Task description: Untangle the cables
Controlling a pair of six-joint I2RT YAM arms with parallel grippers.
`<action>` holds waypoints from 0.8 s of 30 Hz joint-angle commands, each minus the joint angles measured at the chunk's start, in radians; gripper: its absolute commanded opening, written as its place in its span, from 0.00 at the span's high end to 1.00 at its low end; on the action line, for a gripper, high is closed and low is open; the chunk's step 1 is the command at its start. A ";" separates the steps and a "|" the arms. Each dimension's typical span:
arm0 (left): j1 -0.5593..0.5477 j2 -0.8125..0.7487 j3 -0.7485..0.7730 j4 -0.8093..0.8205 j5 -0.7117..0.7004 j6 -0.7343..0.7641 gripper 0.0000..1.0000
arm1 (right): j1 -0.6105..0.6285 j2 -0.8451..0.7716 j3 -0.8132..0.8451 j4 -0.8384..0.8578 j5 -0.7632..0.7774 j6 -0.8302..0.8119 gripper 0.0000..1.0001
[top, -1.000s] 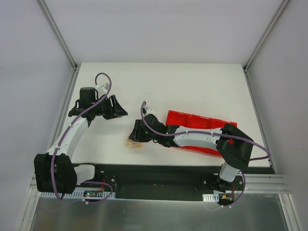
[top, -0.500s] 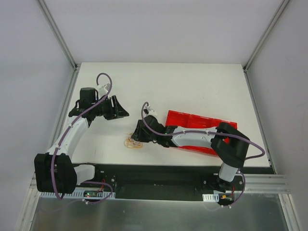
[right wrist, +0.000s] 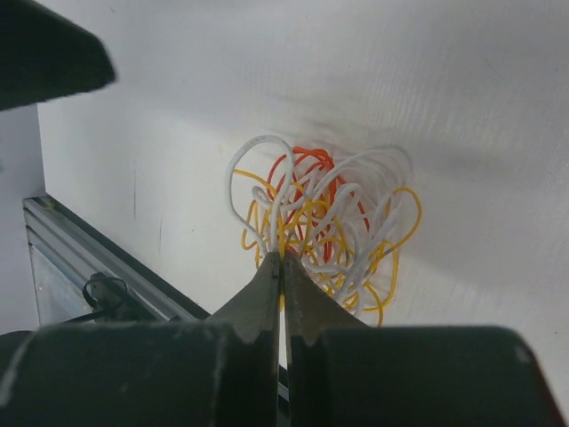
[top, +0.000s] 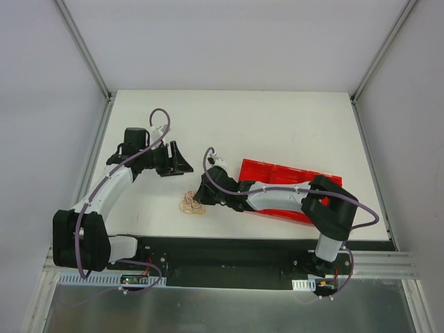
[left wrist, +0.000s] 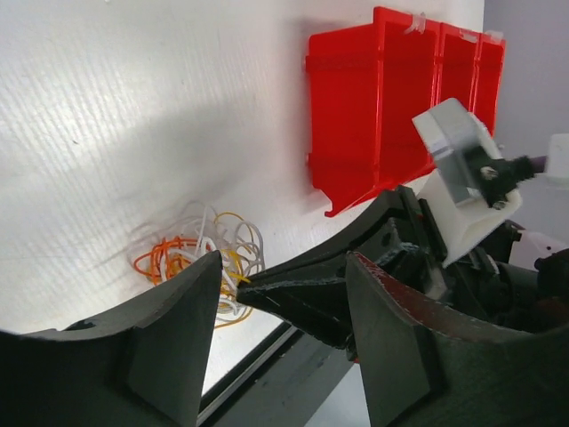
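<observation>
Cables [right wrist: 320, 222]: one small clump; orange, yellow and white strands all looped thru each other.
Where: top view, lower centre-left of frame, on white table [top: 277, 125] near its front edge; left of red bin [top: 277, 173], not touching it.
Progress: v. early. No strand pulled free, none laid out on its own. All the separating is left.
R gripper [right wrist: 283, 258]: jaws closed tight, tips at edge of clump. Looks to be pinching a few white + yellow strands, tho can't tell exactly which.
L gripper [left wrist: 283, 267]: jaws parted, nothing between them. Sits up-left of clump in top view, clear of the cables.
Long axis: none really; clump approx round. In R wrist view a bit wider across frame than tall.
Pointing: loops fan up + outward from pinch pt at lower centre of R wrist view; no free ends visible.
Next, my guess: R lifts or drags its strands while L comes in to pin the rest; a thin wire could slip out of the pinch.
</observation>
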 commanded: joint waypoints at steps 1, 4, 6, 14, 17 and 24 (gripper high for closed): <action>-0.030 0.024 -0.003 0.024 0.076 0.004 0.40 | -0.018 -0.135 0.002 0.009 -0.010 -0.077 0.99; -0.034 -0.002 -0.002 0.030 0.085 0.008 0.36 | -0.073 -0.190 -0.024 0.059 -0.091 -0.096 0.99; -0.034 -0.033 -0.008 0.042 0.085 0.008 0.35 | -0.118 -0.184 0.001 0.065 -0.210 -0.122 0.99; -0.036 -0.236 -0.124 0.044 0.036 -0.105 0.29 | -0.164 -0.182 0.016 0.116 -0.435 -0.142 0.99; -0.036 -0.373 -0.227 0.069 -0.021 -0.181 0.28 | -0.164 -0.224 0.008 0.118 -0.452 -0.154 0.99; -0.038 -0.563 -0.461 0.169 -0.070 -0.346 0.24 | -0.165 -0.366 -0.001 0.113 -0.433 -0.156 0.99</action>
